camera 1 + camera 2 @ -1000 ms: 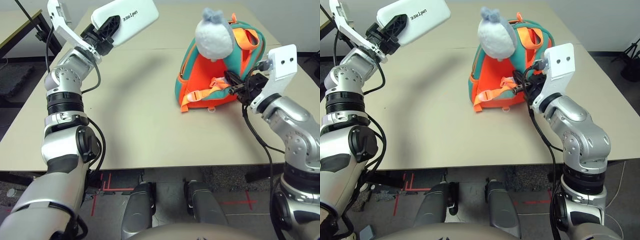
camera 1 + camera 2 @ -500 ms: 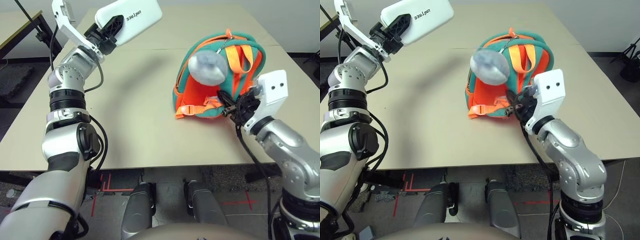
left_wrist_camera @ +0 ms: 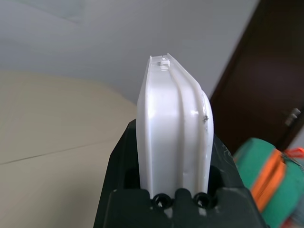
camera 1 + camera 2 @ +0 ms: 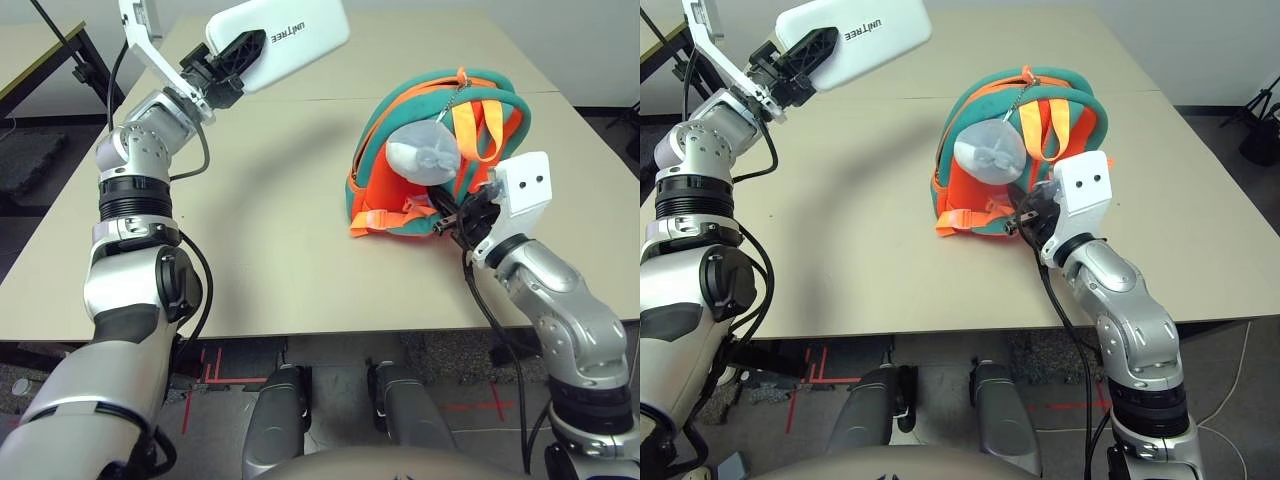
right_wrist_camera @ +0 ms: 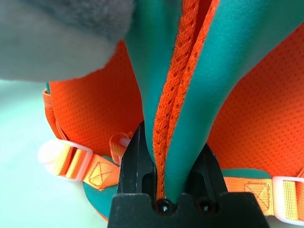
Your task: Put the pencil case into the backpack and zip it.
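A: Where is the pencil case (image 4: 283, 42)?

B: Up in the air at about 11 o'clock over the desk (image 4: 270, 240), well apart from the backpack (image 4: 400, 190). The left tool (image 4: 228, 62) has its two black fingers pressed against the case's flat faces at one end; the wrist view shows the white edge wedged between them.

A: And the lettering?

B: Dark print on the face turned toward the head camera, reading upside down from here.

A: The backpack?

B: It stands on the desk at about 2 o'clock, strap side toward the robot, teal trim arching over the top and orange webbing straps running down the middle. The grey plush charm (image 4: 424, 154) rests against it, hanging from a small chain.

A: What is the right tool (image 4: 1024, 215) doing?

B: It sits at the backpack's near right edge, fingers pinched tight on a teal strap (image 5: 190, 95) with orange mesh lining. In the wrist view the strap rises straight out from between the two fingers, with an orange buckle strap (image 5: 78, 161) just beside.
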